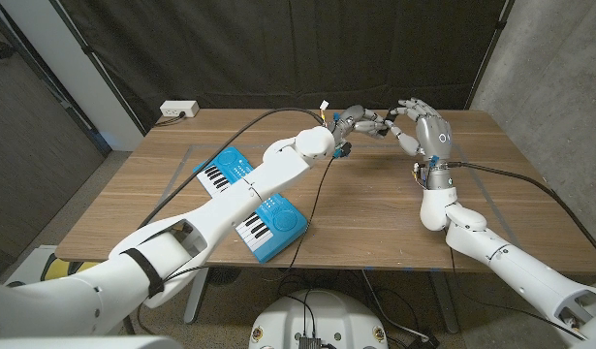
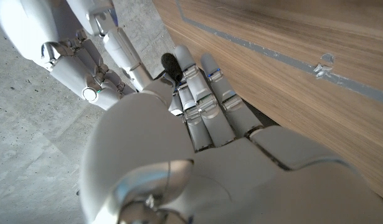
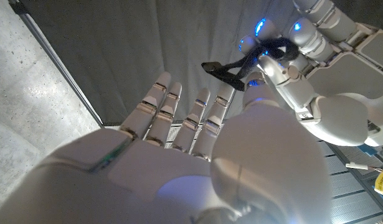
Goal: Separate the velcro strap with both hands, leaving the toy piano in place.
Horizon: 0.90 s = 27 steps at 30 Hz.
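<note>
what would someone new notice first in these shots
Two white robot hands meet in the air above the far middle of the wooden table: the left hand pinches a black velcro strap, and the right hand reaches toward it, fingers spread. Nearer, a blue toy piano lies partly under the left arm.

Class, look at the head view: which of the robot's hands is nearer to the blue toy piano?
Left. The left hand is raised beyond the toy piano's far end, its arm crossing above the keys. The right hand is farther off toward the table's right side.
</note>
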{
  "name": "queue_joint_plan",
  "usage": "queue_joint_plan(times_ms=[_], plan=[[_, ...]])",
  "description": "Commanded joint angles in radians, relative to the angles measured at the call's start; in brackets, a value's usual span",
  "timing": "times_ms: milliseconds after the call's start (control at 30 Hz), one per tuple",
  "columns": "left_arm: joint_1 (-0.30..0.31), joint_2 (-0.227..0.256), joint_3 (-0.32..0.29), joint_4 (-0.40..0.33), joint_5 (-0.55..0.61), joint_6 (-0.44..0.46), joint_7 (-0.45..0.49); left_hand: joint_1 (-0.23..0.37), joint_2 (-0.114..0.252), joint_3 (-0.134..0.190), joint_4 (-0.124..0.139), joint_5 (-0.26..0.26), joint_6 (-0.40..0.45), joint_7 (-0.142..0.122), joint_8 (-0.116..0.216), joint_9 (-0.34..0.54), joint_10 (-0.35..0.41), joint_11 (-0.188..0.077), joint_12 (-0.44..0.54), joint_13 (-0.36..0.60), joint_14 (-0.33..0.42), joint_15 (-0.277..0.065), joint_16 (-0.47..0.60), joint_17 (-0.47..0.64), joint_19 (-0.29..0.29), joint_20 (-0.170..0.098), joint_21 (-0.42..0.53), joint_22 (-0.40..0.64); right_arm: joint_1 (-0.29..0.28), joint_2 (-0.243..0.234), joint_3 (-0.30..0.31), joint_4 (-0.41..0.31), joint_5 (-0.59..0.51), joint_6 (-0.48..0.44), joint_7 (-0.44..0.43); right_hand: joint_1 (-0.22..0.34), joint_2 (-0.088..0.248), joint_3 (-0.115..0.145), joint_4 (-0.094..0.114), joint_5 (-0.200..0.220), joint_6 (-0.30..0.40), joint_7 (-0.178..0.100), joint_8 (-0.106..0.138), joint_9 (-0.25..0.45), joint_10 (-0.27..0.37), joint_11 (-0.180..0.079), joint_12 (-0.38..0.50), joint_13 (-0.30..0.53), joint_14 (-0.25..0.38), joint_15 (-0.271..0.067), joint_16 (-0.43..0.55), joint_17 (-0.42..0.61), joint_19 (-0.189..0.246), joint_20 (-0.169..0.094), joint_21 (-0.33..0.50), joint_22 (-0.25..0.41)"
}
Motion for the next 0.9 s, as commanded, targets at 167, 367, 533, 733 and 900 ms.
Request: queue_joint_plan(times_ms=[167,367,533,733,900], plan=[[-0.015,0.003,0.003,0.018,-0.034,-0.003,-0.037,-0.003,-0.005,0.011,-0.001,-0.002,0.003,0.042,0.001,0.005,0.017,-0.016,-0.002,0.002,0.0,0.003,0.001,0.004,-0.004,-0.01,0.008,0.001,0.006,0.076,0.089,0.065,-0.07,0.075,-0.002,-0.002,0.022,-0.001,0.01,-0.004,0.048,-0.001,0.027,0.01,0.042,-0.002,0.013,0.005,0.031,-0.146,0.005,0.002,0.018,-0.106,0.01,0.005],[-0.015,0.004,0.002,0.02,-0.035,-0.004,-0.03,-0.003,-0.006,0.013,-0.002,-0.002,0.003,0.042,0.0,0.005,0.017,-0.014,-0.003,0.003,-0.001,0.006,0.001,0.005,-0.005,-0.009,0.009,0.002,0.003,0.1,0.123,0.079,-0.086,0.114,-0.002,0.022,0.045,0.001,0.0,-0.015,0.153,0.002,0.064,-0.008,0.132,-0.005,0.028,0.002,0.095,-0.151,0.009,-0.004,0.054,-0.119,0.025,0.008],[-0.01,0.006,0.001,0.012,-0.022,0.002,-0.004,-0.004,-0.006,0.014,-0.002,-0.003,0.003,0.043,-0.001,0.005,0.016,-0.014,-0.003,0.003,-0.003,0.005,0.0,0.004,-0.005,-0.009,0.009,0.002,0.0,0.102,0.133,0.081,-0.09,0.126,-0.002,0.054,0.04,-0.005,-0.014,-0.012,0.214,0.001,0.065,-0.052,0.2,-0.005,0.024,-0.004,0.176,-0.156,0.011,-0.011,0.047,-0.133,0.022,0.011],[-0.009,0.007,-0.004,0.014,-0.03,0.005,-0.005,-0.004,-0.007,0.016,-0.002,-0.002,0.005,0.048,0.0,0.006,0.024,-0.009,0.0,0.005,0.005,0.004,0.003,0.004,-0.004,-0.009,0.01,0.002,-0.003,0.083,0.12,0.065,-0.072,0.112,-0.002,0.06,0.036,-0.01,-0.015,-0.009,0.223,0.0,0.058,-0.066,0.211,-0.005,0.018,-0.005,0.181,-0.158,0.003,-0.013,0.028,-0.137,0.015,0.012],[-0.008,0.003,-0.002,0.021,-0.022,0.014,0.012,0.005,-0.01,0.025,-0.012,0.0,0.011,0.065,0.001,0.01,0.053,0.004,0.013,0.013,0.025,0.008,0.012,0.006,0.001,-0.012,0.013,0.001,-0.004,0.052,0.091,0.031,-0.05,0.08,-0.002,0.065,0.037,-0.015,-0.013,-0.005,0.23,0.001,0.052,-0.081,0.219,-0.004,0.011,-0.005,0.171,-0.162,-0.008,-0.012,0.006,-0.14,0.007,0.013]])
